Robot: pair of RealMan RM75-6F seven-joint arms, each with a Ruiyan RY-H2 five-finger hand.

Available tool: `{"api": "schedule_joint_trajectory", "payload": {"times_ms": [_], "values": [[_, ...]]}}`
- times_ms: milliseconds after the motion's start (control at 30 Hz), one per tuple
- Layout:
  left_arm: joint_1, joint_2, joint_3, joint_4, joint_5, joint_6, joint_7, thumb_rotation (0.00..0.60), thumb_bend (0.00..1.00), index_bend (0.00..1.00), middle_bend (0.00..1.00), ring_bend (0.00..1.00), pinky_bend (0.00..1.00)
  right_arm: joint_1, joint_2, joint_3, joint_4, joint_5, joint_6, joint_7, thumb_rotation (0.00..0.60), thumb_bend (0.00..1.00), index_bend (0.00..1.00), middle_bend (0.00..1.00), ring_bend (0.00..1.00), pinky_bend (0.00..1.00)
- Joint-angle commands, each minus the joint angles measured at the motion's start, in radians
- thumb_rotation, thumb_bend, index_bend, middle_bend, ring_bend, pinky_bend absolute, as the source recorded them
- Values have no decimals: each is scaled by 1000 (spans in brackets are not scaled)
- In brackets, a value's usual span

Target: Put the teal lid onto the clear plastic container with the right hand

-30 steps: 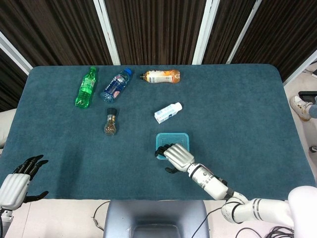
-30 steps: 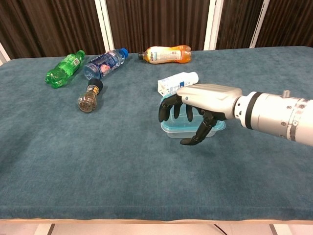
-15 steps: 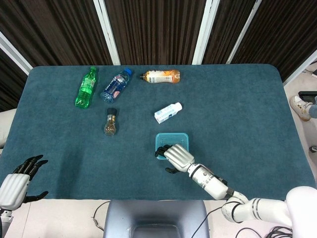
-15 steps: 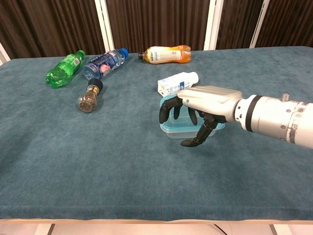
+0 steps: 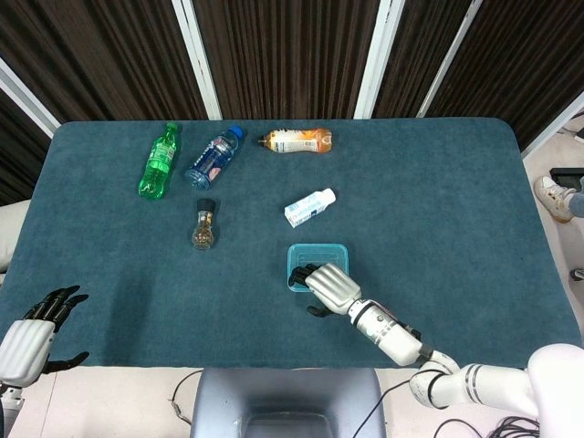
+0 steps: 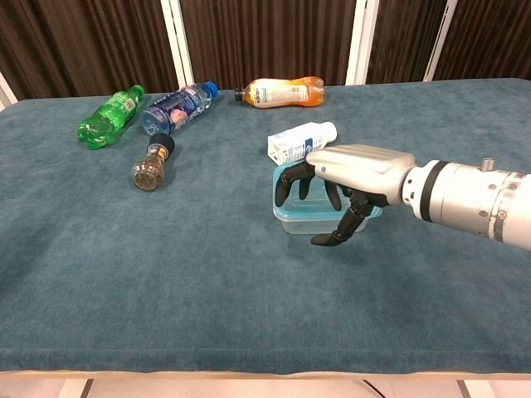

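The clear plastic container (image 6: pixel 297 224) stands at mid-table with the teal lid (image 5: pixel 318 255) lying on top of it. My right hand (image 5: pixel 330 286) hovers over the container's near side, palm down. Its fingers (image 6: pixel 292 184) are spread and curled downward over the lid (image 6: pixel 292 209), and the thumb hangs in front of the container wall. It holds nothing. Whether the fingertips touch the lid I cannot tell. My left hand (image 5: pixel 34 333) rests off the table's near left corner, fingers apart and holding nothing; the chest view does not show it.
A small white bottle (image 5: pixel 309 206) lies just behind the container. Further back lie an orange bottle (image 5: pixel 297 140), a blue-labelled bottle (image 5: pixel 213 156) and a green bottle (image 5: pixel 158 161). A small spice jar (image 5: pixel 203 226) lies left of the container.
My right hand has drawn slightly back toward the near right, showing more of the lid. The lid, container and left hand have not moved.
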Motion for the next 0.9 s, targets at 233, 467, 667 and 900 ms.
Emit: {"api": "schedule_joint_trajectory", "payload": {"times_ms": [233, 467, 667, 900], "values": [[1, 1, 0, 0, 0, 2, -4, 600, 441, 197, 99, 99, 251, -2, -4, -1, 11, -1, -4, 8, 600, 400, 448, 386, 362, 505], [2, 2, 0, 1, 2, 4, -8, 600, 441, 197, 99, 99, 251, -2, -10, -4, 24, 0, -12, 10, 600, 400, 449, 385, 362, 505], [1, 2, -1, 2, 2, 4, -10, 600, 441, 197, 100, 99, 251, -3, -15, -5, 34, 0, -16, 14, 600, 400, 448, 386, 362, 505], [2, 2, 0, 1, 2, 4, -10, 600, 441, 197, 100, 99, 251, -10, -8, 1, 27, -19, 13, 21, 600, 400, 447, 385, 362, 505]]}}
